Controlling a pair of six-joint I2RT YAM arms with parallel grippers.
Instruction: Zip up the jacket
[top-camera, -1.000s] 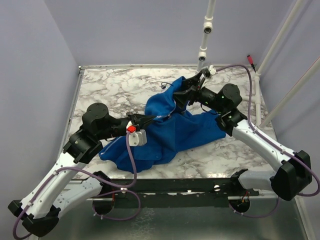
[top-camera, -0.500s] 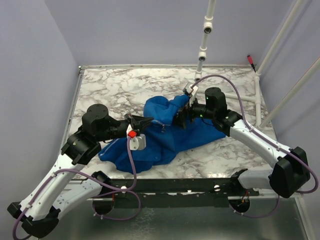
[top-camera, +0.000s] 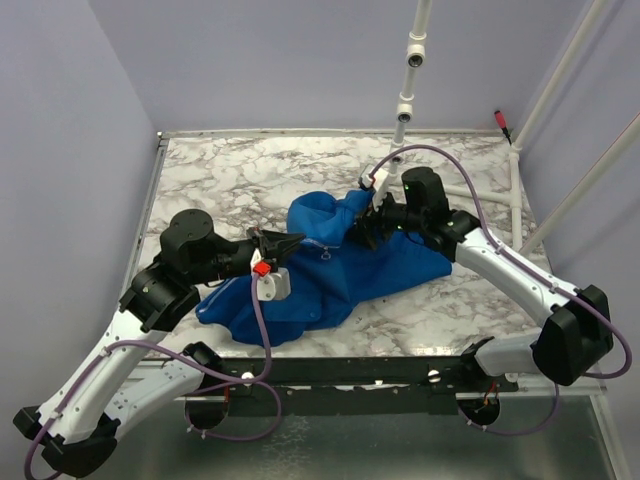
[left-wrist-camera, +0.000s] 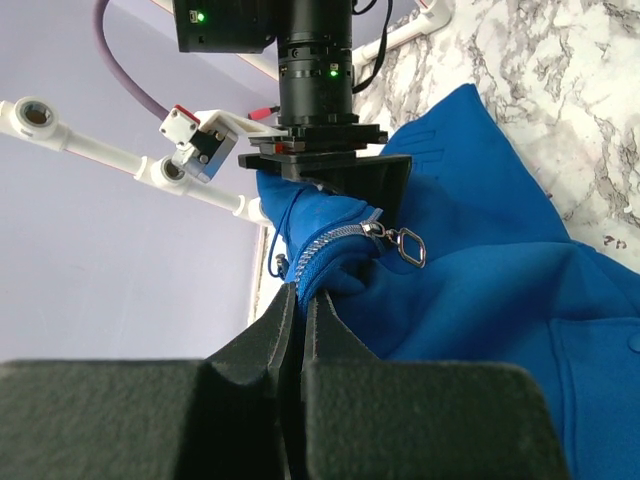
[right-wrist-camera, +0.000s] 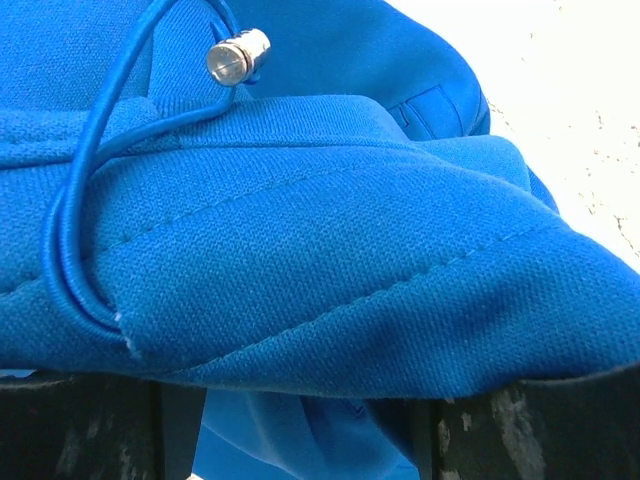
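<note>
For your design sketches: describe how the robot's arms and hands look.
The left arm and right arm have white links, bulky black joints and looping purple cables. The left hand and right hand are black; a red-and-white block sits by the left one.

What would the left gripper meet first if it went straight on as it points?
Probably the jacket, bunched by the zipper pull ahead of the left gripper; the right gripper lies beyond.
</note>
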